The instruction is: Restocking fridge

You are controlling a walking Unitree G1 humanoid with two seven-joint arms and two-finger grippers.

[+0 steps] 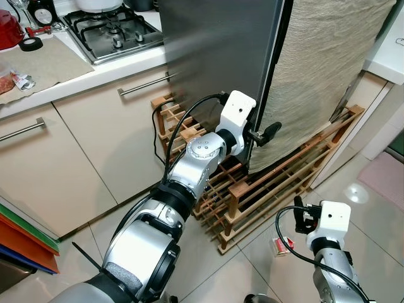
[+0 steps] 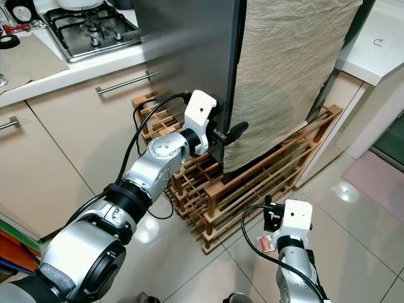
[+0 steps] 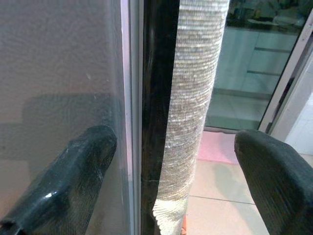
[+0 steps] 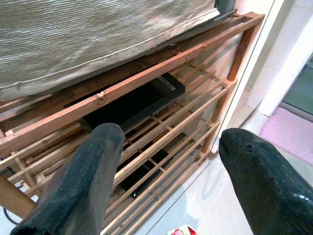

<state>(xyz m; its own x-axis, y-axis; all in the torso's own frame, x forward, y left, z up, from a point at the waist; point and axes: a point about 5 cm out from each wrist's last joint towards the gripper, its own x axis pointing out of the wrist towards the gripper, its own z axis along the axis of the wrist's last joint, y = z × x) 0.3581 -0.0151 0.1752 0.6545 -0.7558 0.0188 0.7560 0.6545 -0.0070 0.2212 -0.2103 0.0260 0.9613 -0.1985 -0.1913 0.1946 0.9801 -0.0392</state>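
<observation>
Far left, a countertop (image 1: 76,69) carries a red vessel (image 1: 9,28), a roll of black tape (image 1: 30,44), a small red-and-white packet (image 1: 19,81) whose print is too small to read, and a gas hob (image 1: 113,31). Beneath it run cream cabinet fronts (image 1: 95,139) with bar handles (image 1: 144,84). At the near left edge, red, orange and green flat sheets (image 1: 22,243) stand stacked on edge.

At centre stands the fridge (image 1: 214,57), its grey steel side facing the robot and its front draped with a beige woven cloth (image 1: 322,69). No brand or lettering can be read on it. The left gripper (image 1: 260,134) is raised to the fridge's lower front corner, fingers spread wide and holding nothing; in the left wrist view one finger (image 3: 68,181) lies against the steel side and the other (image 3: 279,181) stands beyond the cloth, the dark door edge between them.

A low wooden slatted rack (image 1: 278,183) wraps the fridge's base. In the right wrist view a black box (image 4: 134,103) with a pale label, illegible, lies inside the rack.

At near right, the right gripper (image 4: 166,166) hangs low over the tiled floor (image 1: 372,233) before the rack, fingers wide apart and empty. A small red-and-white carton (image 1: 282,244) lies on the floor beside that arm; its print cannot be read. Farther right lies a pink mat (image 1: 385,177).
</observation>
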